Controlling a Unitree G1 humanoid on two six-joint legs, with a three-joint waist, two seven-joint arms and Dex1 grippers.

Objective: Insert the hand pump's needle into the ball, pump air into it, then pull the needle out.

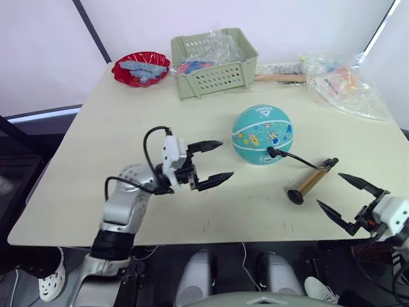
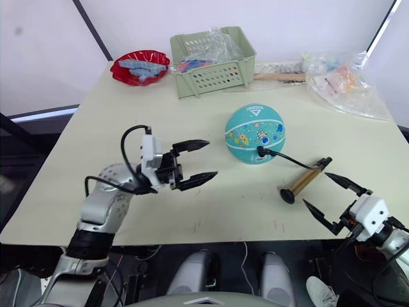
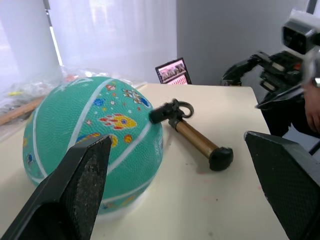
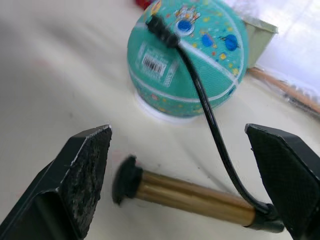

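Both grippers, left and right, gape wide, empty; bronze-brown hand pump lies right of teal-turquoise ball, black needle fitting on it.

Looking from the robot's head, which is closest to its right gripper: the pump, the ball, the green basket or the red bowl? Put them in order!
From the right gripper:
1. Bronze-brown hand pump, lying just beside it on the table.
2. Teal mini basketball, mid-table, resting on a white ring.
3. Pale green plastic basket, at the far edge.
4. Red bowl, far corner on the left.

Robot lab — cluttered test table
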